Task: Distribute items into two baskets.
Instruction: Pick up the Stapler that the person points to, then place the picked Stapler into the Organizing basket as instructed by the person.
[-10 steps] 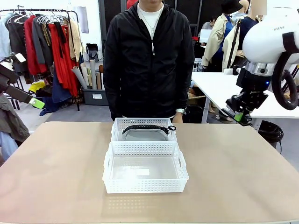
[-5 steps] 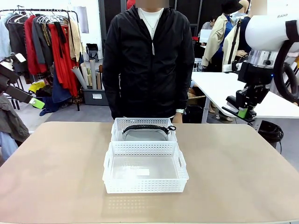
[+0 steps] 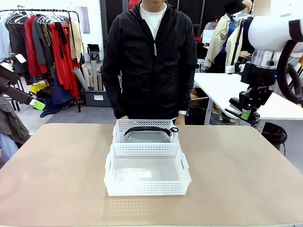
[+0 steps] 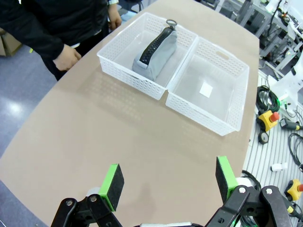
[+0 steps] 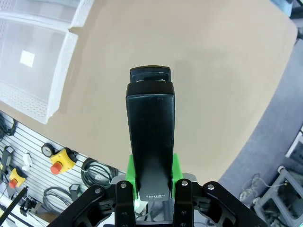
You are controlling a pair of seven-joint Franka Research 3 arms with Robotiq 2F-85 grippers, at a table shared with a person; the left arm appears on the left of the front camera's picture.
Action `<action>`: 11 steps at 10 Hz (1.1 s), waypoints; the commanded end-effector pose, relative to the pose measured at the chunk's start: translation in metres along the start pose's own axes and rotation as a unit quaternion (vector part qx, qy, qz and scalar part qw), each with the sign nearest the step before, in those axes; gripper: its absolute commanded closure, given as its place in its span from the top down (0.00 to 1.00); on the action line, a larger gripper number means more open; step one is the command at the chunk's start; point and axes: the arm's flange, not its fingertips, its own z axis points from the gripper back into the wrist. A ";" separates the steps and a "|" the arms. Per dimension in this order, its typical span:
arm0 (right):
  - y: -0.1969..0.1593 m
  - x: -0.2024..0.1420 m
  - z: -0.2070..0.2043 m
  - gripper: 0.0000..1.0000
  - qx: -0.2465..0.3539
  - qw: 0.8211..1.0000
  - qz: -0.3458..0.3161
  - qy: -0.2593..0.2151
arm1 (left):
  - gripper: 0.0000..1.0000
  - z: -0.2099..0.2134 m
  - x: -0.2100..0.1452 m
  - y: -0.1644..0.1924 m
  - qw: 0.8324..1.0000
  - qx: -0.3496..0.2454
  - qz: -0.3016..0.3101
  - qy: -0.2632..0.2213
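Note:
Two white lattice baskets stand end to end in the middle of the table. The far basket (image 3: 142,122) (image 4: 118,66) holds the light grey waist bag (image 3: 147,137) (image 4: 158,54) with its black strap on top. The near basket (image 3: 147,188) (image 4: 199,109) (image 5: 28,100) holds just a small white label. High beyond the table's right edge, my right gripper (image 3: 245,113) (image 5: 151,177) is shut on the black stapler (image 5: 150,123), which sticks out past its green pads. My left gripper (image 3: 36,104) (image 4: 169,177) hangs open off the table's left side, nothing between its pads.
A person in a black jacket stands at the far edge behind the baskets, both hands (image 4: 66,57) by the table edge. The tan table (image 3: 236,179) is bare on both sides of the baskets. A white table stands at the right behind my right arm.
My right arm shifted slightly up and to the right with the stapler, then held still. The left arm, baskets and bag stayed put.

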 end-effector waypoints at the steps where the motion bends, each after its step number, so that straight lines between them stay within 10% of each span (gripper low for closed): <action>1: 0.000 -0.001 0.000 0.00 -0.003 1.000 -0.001 -0.007 | 1.00 0.002 0.001 0.001 1.000 0.001 0.000 -0.001; 11: 0.000 -0.001 0.000 0.00 -0.003 1.000 -0.001 -0.007 | 1.00 0.002 0.001 0.001 1.000 0.001 0.000 -0.001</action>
